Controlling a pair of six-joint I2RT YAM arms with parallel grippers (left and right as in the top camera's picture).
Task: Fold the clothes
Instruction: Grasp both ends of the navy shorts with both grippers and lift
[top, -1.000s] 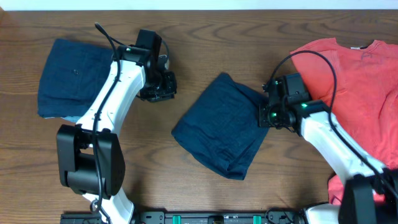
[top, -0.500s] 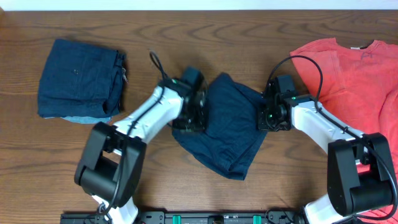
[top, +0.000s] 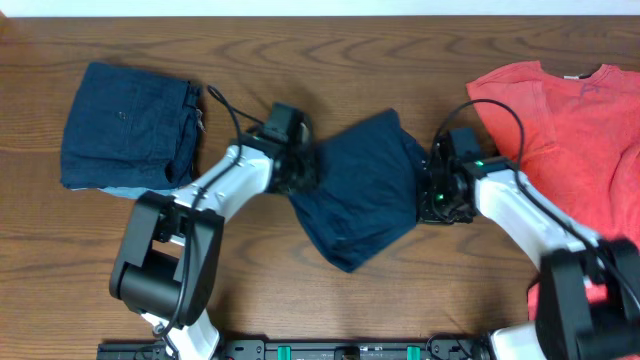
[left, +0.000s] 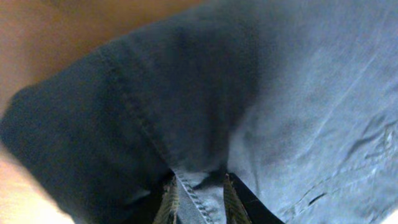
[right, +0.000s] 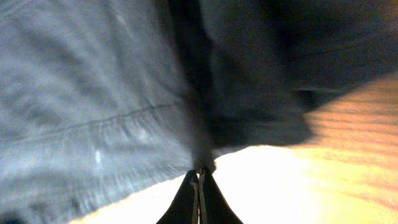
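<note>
Holds navy garment (top: 362, 190) mid-tabletop (top: 400, 60), bunched: left gripper (left: 199, 199) part open at its left hem, right gripper (right: 199, 179) pinched together on its right edge. Beyond garment's left, folded jeans (top: 125, 125); to its right, red shirt (top: 570, 130).

Table (top: 330, 50) open behind; red shirt (top: 580, 130) (right) obstructs.

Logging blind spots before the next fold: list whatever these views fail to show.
1. Red shirt: overhead, cut off by the right edge, lower part behind the right arm.
2. Light blue piece under the folded jeans: overhead, the jeans cover nearly all.
3. How much navy garment the right gripper pinches: right wrist, blur; overhead, the gripper body hides it.
</note>
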